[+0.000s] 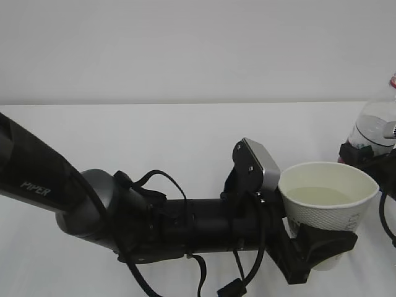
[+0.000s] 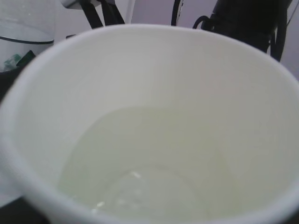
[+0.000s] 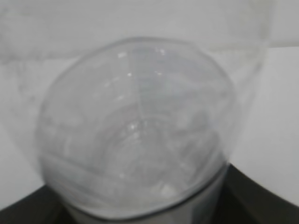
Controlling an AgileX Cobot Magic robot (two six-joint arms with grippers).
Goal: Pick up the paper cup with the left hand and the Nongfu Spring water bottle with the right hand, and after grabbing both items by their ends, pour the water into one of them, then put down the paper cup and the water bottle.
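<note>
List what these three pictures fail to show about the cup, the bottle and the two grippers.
- Bottle: cut off by the exterior view's right edge; cap and label barely seen. Blurred in the right wrist view.
- Right gripper: only a dark part shows at that edge; its fingers are only partly seen.
- Cup logo: small and unreadable, half behind the left gripper.
- Left wrist view: the cup fills it, hiding the gripper.
</note>
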